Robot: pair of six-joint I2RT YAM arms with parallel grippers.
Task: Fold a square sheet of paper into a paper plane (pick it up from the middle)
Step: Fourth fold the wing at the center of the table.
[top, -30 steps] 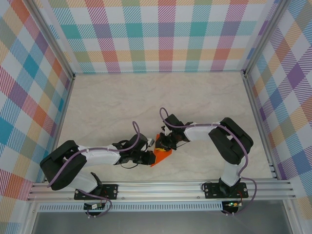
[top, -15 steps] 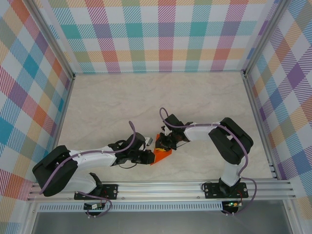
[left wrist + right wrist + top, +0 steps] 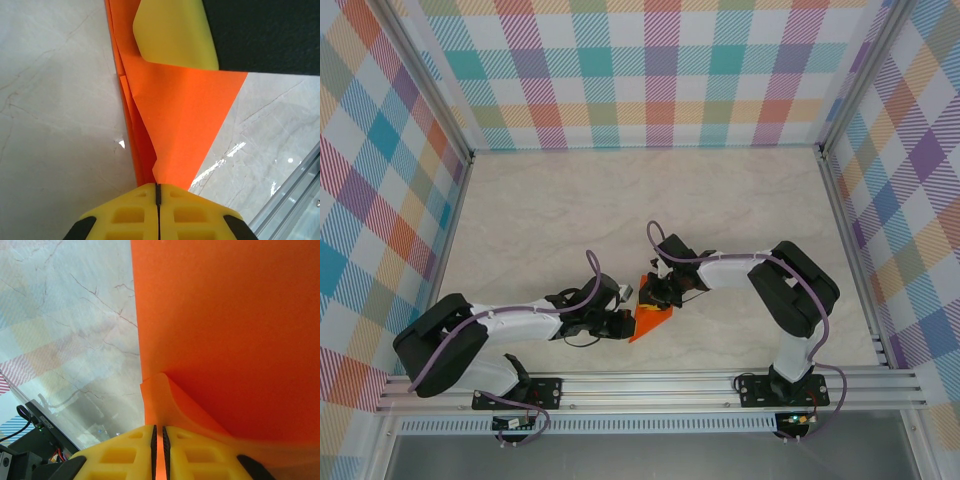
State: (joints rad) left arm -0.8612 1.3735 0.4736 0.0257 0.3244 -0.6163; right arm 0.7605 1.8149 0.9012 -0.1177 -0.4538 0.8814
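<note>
Once pinched, at 7 o'clock by the left hand (image 3: 628,322), with the right hand's fingers slightly apart on it: folded orange paper plane (image 3: 651,323), near the table's (image 3: 620,200) 6 o'clock edge.

Both arms pair white link shells with bulky black joint housings: left arm (image 3: 520,320) at lower left, right arm (image 3: 730,268) at lower right. A thin purple cable (image 3: 825,335) trails along each. The left gripper (image 3: 157,186) has yellow fingers (image 3: 125,215) with moulded pockets.

bright orange paper plane (image 3: 650,322), cream marbled table (image 3: 620,200), pastel plaid walls (image 3: 660,70)
</note>
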